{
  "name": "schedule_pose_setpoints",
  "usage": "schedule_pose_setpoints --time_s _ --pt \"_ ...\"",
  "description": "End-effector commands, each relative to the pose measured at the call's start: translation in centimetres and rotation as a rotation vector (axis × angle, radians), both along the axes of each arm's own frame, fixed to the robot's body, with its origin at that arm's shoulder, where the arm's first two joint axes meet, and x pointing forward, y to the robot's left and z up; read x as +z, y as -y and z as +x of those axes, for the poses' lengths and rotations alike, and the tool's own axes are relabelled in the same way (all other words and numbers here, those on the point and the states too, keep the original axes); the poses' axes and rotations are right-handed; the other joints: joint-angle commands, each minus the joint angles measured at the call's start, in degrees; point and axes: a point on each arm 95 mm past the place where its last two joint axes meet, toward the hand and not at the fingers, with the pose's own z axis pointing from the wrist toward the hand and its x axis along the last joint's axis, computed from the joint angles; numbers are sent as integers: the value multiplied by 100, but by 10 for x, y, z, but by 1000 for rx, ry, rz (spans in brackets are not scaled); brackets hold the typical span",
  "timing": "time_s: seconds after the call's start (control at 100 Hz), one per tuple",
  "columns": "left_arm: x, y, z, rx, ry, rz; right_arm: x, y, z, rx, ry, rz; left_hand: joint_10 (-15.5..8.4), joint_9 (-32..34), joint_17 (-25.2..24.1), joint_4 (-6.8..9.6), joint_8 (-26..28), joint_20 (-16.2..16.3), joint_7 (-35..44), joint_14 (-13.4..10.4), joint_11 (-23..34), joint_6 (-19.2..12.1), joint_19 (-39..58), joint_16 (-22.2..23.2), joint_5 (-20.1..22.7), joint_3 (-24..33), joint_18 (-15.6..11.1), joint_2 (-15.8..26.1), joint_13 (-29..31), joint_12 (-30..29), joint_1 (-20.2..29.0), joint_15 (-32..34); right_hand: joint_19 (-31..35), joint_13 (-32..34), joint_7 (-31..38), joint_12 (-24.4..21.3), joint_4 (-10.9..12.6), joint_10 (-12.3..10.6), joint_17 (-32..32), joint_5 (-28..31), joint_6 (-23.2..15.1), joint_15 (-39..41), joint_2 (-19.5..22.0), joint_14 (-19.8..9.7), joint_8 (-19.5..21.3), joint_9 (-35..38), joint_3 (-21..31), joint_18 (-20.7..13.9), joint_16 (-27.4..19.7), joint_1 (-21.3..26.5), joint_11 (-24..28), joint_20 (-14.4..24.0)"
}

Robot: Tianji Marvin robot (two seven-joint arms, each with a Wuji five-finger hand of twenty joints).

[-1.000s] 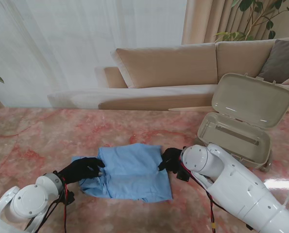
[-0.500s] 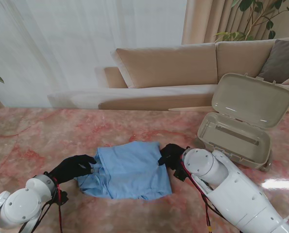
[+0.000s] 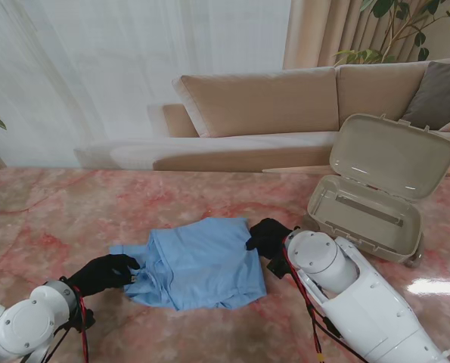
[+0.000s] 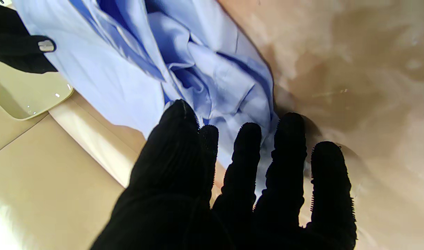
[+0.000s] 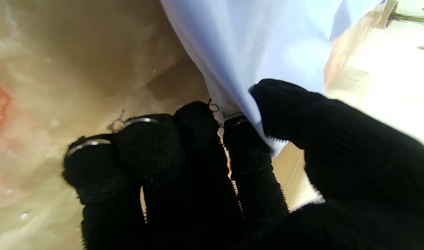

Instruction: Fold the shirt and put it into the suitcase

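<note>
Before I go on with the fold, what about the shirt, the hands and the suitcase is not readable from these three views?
- Shirt, stand view: the layers underneath are hidden by its top layer.
- Left hand, left wrist view: its fingers cover the shirt's edge, so contact is unclear.
- Right hand, stand view: the forearm hides its lower part.
- Suitcase, stand view: its near floor is hidden by the front wall.
</note>
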Motion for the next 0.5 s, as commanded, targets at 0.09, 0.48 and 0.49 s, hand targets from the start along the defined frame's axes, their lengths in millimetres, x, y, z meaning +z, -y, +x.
schedule_pose_setpoints --time_s 0.09,0.48,0.49 --pt "-14 6 -1 -33 -48 -20 3 1 -2 -21 -7 25 -34 -99 -58 170 1 6 34 110 -21 4 -41 -50 -14 -127 121 206 -108 21 109 -138 516 449 284 -67 512 816 364 249 -106 506 -125 -700 150 147 447 97 54 223 148 -184" --pt "-28 25 11 -80 -80 -82 21 6 1 -74 30 59 -28 -105 -64 172 -3 14 32 121 -13 12 -34 -46 -28 -131 118 223 -119 22 107 -127 585 448 267 -50 577 855 478 324 -94 696 -205 -783 170 205 450 78 139 222 198 -246" --pt "-28 25 11 -81 -80 -84 22 6 1 -75 31 59 -38 -104 -63 172 -3 14 32 119 -12 13 -33 -45 -28 -132 118 226 -119 22 104 -127 586 447 266 -50 576 859 480 328 -94 699 -213 -782 169 212 450 80 140 222 199 -247"
